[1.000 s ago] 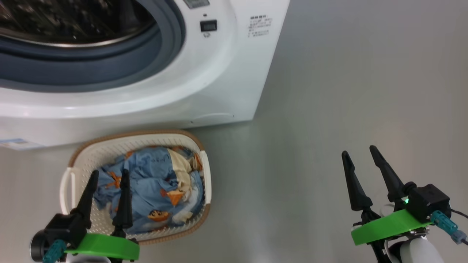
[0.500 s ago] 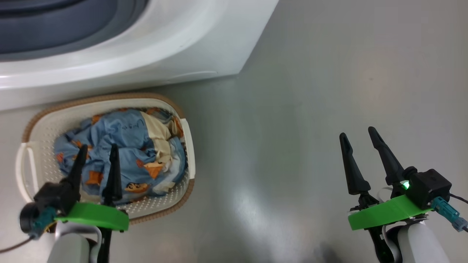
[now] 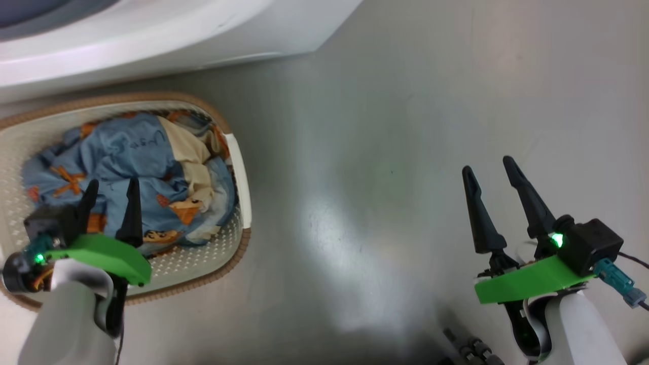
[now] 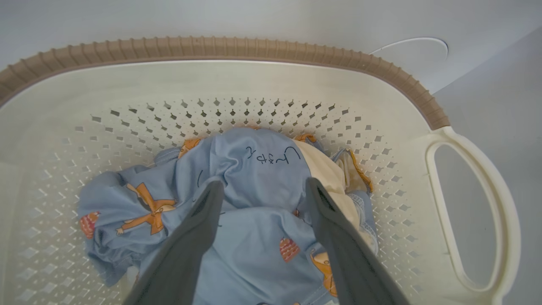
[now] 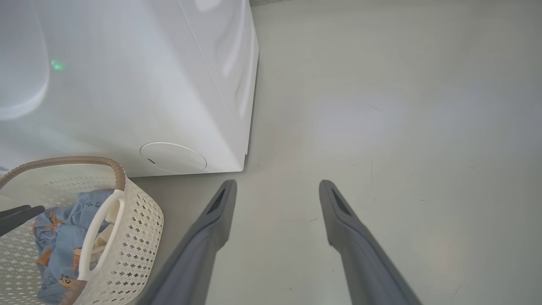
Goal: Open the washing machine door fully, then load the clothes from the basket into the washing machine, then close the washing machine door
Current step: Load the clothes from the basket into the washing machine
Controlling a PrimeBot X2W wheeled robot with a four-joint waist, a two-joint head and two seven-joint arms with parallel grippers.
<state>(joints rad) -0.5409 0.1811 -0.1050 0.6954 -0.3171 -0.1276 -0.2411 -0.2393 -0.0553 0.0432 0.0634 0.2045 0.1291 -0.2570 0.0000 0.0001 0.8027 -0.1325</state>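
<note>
Left wrist view, crumpled blue clothes (image 4: 258,178), orange prints, cream perforated basket (image 4: 254,84)

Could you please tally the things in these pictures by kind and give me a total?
Washing machine: 1
Basket: 1
Bundle of clothes, pieces inside it cannot be told apart: 1
Grippers, the left gripper and the right gripper, jaws open: 2
Total: 5

A short dark script (image 4: 271,156) of a few looping, hand-drawn letters stands on the blue clothes (image 4: 258,212) in the basket (image 4: 211,46) (upside down in the left wrist view), too scrawled to read with certainty.
</note>
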